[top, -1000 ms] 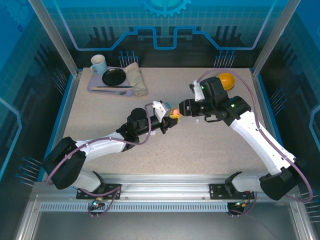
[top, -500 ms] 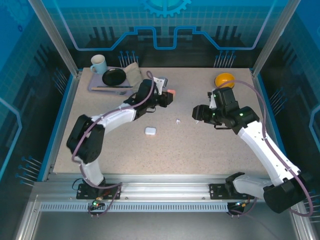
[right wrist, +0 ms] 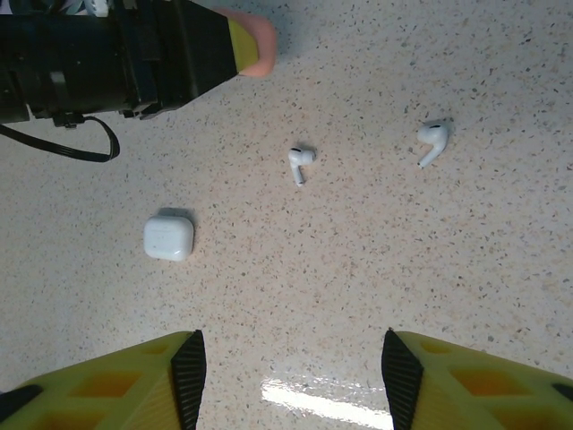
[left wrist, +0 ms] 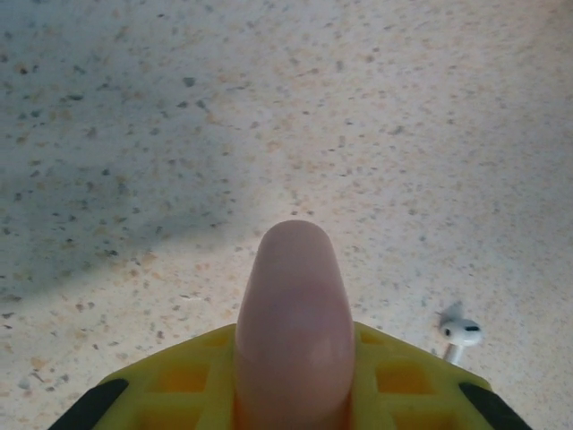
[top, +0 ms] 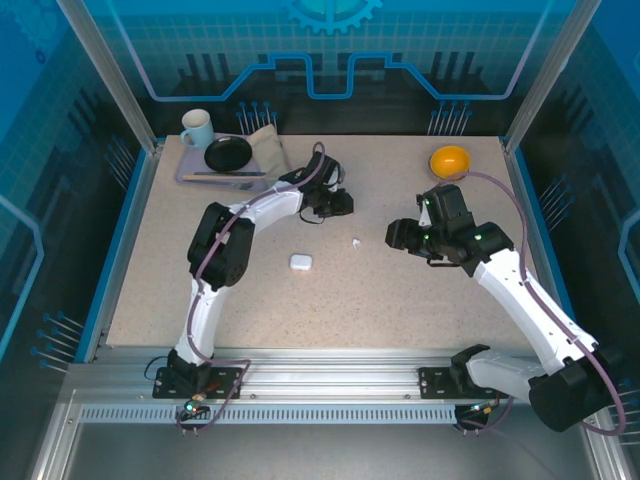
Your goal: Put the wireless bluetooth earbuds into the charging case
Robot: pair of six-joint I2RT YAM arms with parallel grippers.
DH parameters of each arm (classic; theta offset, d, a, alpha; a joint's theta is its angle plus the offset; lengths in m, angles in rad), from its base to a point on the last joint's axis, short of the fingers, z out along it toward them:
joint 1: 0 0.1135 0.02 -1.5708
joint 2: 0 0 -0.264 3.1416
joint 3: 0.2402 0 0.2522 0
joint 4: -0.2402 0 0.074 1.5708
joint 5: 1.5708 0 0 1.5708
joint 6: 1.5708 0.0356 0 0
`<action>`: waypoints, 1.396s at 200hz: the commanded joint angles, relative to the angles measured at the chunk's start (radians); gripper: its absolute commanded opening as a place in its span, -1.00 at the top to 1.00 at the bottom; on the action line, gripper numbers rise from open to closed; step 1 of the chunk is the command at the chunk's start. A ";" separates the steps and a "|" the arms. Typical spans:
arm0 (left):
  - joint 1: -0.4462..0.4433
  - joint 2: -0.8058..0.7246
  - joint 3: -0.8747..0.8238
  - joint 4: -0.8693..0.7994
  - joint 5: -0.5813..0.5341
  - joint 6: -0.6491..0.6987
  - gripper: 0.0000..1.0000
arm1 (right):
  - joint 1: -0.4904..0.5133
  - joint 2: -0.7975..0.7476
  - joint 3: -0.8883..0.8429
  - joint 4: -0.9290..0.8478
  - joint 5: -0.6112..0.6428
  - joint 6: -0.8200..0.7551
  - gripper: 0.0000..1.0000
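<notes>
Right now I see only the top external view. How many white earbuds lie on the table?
Observer: Two, both apart from the white case: the nearer white earbud and the farther white earbud.
Operator: Does the left gripper hold anything?
Observer: Yes, the left gripper is shut on a salmon-pink case.
Operator: And is the right gripper open?
Observer: Yes, the right gripper is open, with nothing between its fingers.

A white case [top: 301, 262] lies on the speckled surface [top: 182, 284], a white bud [top: 357, 241] at its two o'clock.
</notes>
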 commanded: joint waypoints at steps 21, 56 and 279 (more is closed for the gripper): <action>0.028 0.086 0.110 -0.180 0.042 -0.038 0.79 | -0.010 0.001 -0.012 0.032 0.000 0.004 -0.16; 0.039 0.100 0.134 -0.239 0.014 -0.026 0.52 | -0.014 0.006 -0.003 0.030 -0.009 -0.002 -0.17; 0.094 -0.550 -0.227 -0.111 -0.225 0.092 -0.78 | 0.280 0.287 0.092 0.068 0.154 0.128 -0.58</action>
